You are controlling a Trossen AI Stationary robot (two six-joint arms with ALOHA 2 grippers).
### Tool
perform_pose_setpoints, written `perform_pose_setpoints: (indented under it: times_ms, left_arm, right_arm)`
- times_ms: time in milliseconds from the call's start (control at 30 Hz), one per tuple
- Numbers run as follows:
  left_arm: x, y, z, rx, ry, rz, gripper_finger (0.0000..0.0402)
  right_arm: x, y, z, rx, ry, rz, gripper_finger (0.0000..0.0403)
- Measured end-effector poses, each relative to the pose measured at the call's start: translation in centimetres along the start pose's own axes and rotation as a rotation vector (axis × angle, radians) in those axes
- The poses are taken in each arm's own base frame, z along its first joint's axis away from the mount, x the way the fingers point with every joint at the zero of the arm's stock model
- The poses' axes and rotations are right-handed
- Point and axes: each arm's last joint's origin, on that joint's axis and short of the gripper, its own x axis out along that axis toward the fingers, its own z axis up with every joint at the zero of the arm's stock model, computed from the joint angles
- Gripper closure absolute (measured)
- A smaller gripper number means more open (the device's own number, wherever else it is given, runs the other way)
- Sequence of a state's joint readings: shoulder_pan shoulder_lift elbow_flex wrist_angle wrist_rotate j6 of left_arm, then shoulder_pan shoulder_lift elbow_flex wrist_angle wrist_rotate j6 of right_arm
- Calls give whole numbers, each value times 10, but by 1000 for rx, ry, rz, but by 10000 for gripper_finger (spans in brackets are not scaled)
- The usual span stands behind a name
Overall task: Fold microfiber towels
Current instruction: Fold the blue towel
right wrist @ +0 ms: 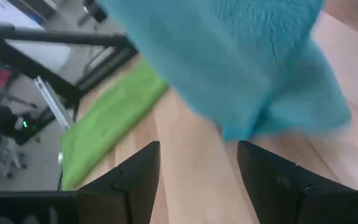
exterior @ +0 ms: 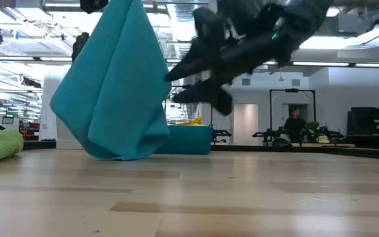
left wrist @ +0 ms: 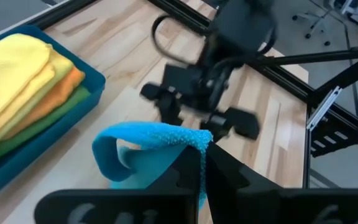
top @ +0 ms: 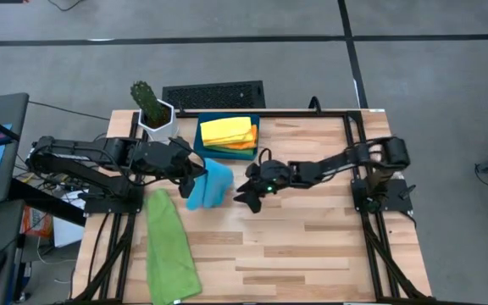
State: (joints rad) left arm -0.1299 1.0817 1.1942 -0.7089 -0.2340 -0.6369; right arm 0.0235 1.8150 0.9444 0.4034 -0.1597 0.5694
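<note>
Left gripper (left wrist: 202, 163) pinched shut on a bunched upper corner of the sky-blue towel (top: 211, 184), holding it up off the table (top: 312, 254) so the cloth hangs in loose drapes; in the low view its bottom folds just reach the wood. Right gripper (top: 252, 194) jaws partly open, empty, just beside the hanging cloth on its free side, fingers aimed at it. Cloth looks light, limp and fuzzy: sags at once, no stiffness, likely grips well but slides out if only a few fibres are caught. Best hold for the right gripper, as I judge it, is the opposite top corner or edge, pinched deep, so the two can stretch it flat. One green towel (top: 171, 251) lies spread at the table's left front. Yellow, orange and green towels (top: 227, 133) sit folded in the teal tray (top: 206, 150) at the back, near a potted cactus (top: 152, 108).
</note>
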Motion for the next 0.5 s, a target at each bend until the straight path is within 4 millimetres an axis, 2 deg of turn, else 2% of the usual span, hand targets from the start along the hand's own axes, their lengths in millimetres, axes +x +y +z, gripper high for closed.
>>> perform_pose_setpoints:
  times_ms: [267,500]
  left_arm:
    - [0,0,0,2,-11,10,397]
    - [0,0,1,2,-15,10,397]
  right_arm:
    - [45,-18,-21,58,-23,25,165]
    - [66,-29,-38,128,27,-8,165]
